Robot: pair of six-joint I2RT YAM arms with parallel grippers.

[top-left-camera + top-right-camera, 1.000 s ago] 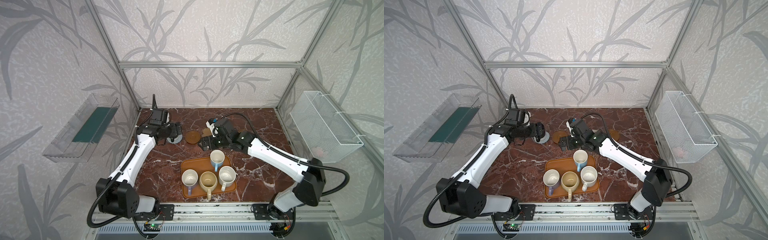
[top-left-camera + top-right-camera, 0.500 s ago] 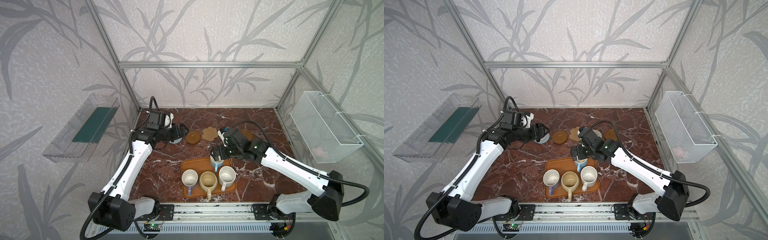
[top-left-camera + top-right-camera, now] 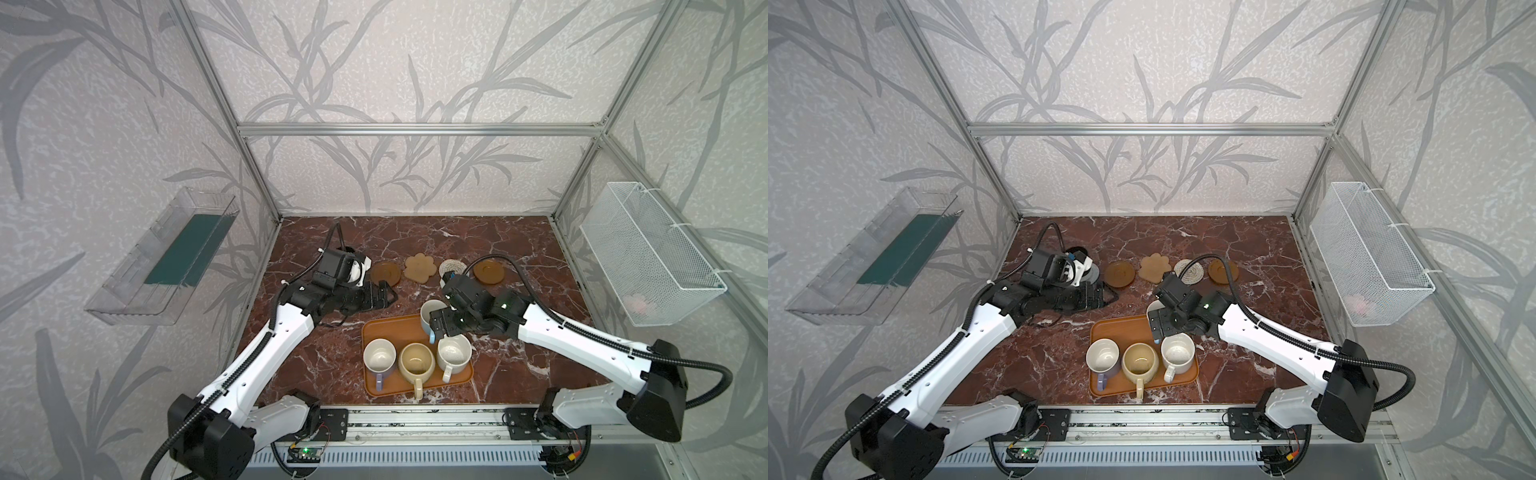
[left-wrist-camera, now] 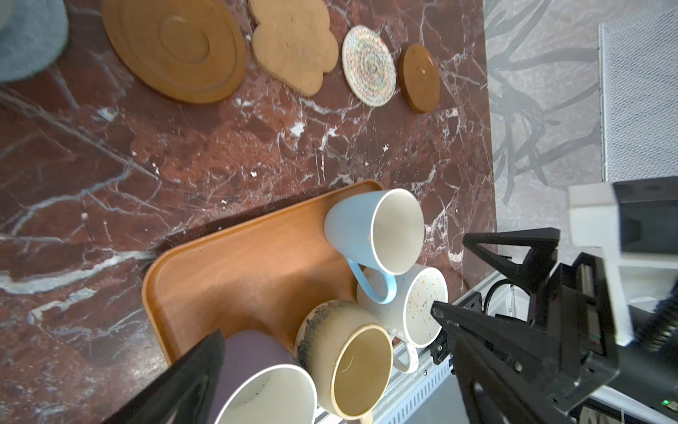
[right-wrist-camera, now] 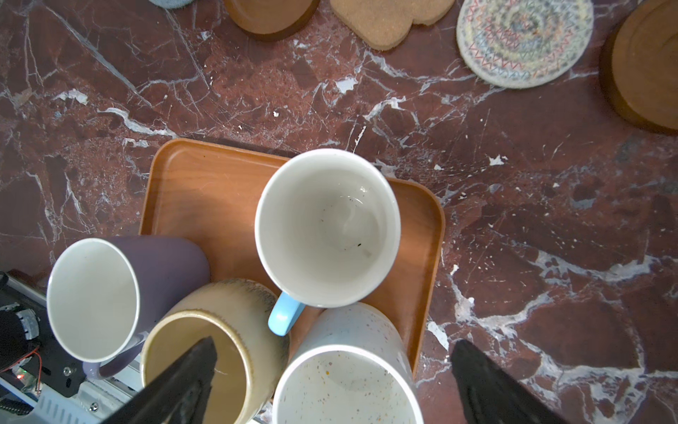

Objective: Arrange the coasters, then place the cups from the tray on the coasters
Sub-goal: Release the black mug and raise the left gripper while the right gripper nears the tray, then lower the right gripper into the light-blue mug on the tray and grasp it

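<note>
Right wrist view: I hover R tool (image 5: 334, 343), spread & empty, by light blue cup (image 5: 326, 227) for pickup; L tool (image 4: 326, 325) likewise spread.

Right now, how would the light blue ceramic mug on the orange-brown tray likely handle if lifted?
The light blue ceramic mug looks rigid and smooth, so probably slippery and breakable. Tall with a seemingly narrower base, it might tip if pushed sideways. Its handle sits between the tan-yellow mug and speckled white mug, so lifting may jostle them.
</note>
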